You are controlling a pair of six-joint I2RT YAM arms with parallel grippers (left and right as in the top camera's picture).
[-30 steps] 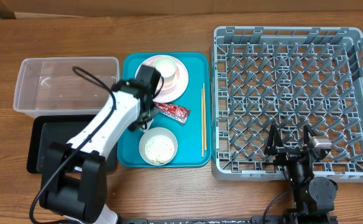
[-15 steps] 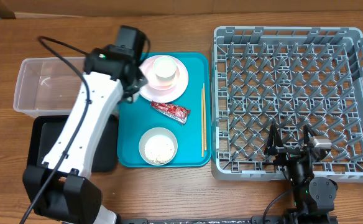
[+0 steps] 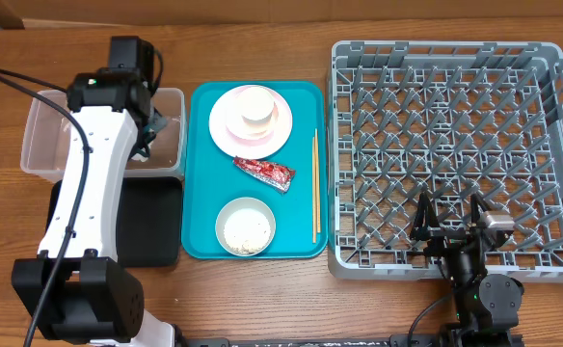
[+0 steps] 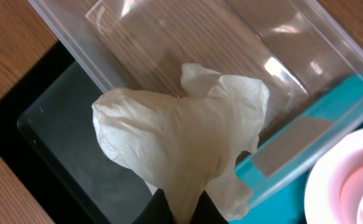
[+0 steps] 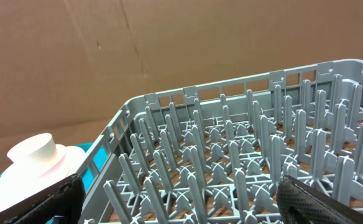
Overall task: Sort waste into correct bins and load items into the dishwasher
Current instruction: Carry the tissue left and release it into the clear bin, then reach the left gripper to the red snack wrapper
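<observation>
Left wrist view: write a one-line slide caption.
Left gripper pinches a crumpled napkin over the clear tub and black tray.

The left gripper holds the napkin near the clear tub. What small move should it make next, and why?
Probably open the left gripper: it is shut on the napkin, which hangs above the clear tub, so releasing should drop it in.

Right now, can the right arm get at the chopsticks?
Probably yes: the chopsticks lie uncovered along the teal tray's right edge, and the left gripper is over the clear tub; only the dish rack's corner intervenes.
</observation>
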